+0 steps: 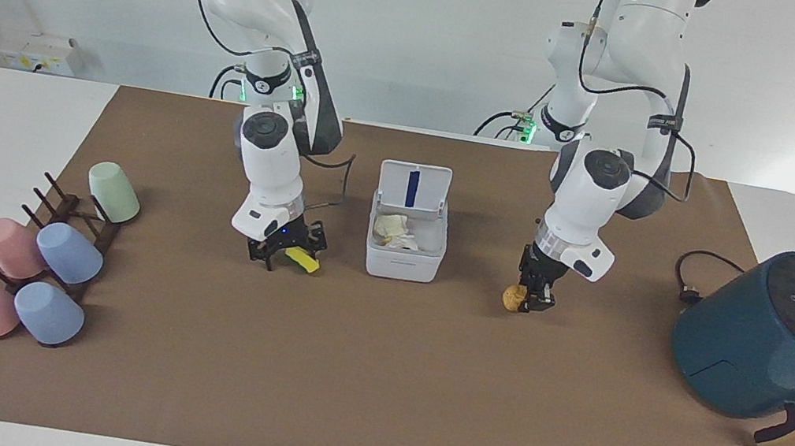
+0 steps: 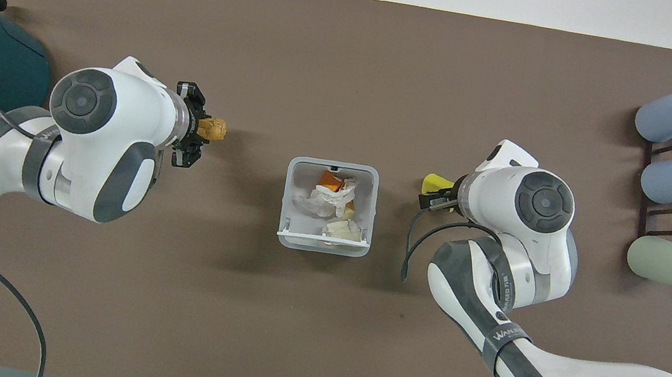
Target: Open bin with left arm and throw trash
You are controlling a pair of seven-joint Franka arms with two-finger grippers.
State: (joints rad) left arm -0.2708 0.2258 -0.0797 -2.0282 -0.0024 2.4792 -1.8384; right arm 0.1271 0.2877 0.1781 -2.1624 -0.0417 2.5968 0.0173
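Note:
The white bin [image 1: 403, 260] stands mid-table with its lid [image 1: 413, 187] raised, and a crumpled white tissue [image 1: 396, 229] lies inside; in the overhead view the bin [image 2: 289, 208] also holds an orange scrap. My left gripper [image 1: 531, 298] is low over the mat beside the bin, toward the left arm's end, shut on the golden-brown lump [image 1: 512, 298]. It also shows in the overhead view [image 2: 196, 127] with the lump [image 2: 212, 128]. My right gripper [image 1: 287, 253] is low beside the bin at the right arm's end, closing on the tilted yellow sponge piece [image 1: 303, 262], which the overhead view [image 2: 435, 182] shows too.
A dark-teal air fryer [image 1: 770, 338] with its cable [image 1: 687, 281] stands at the left arm's end. A dark rack with several pastel cups [image 1: 41, 254] sits at the right arm's end. Brown mat [image 1: 370, 394] covers the table.

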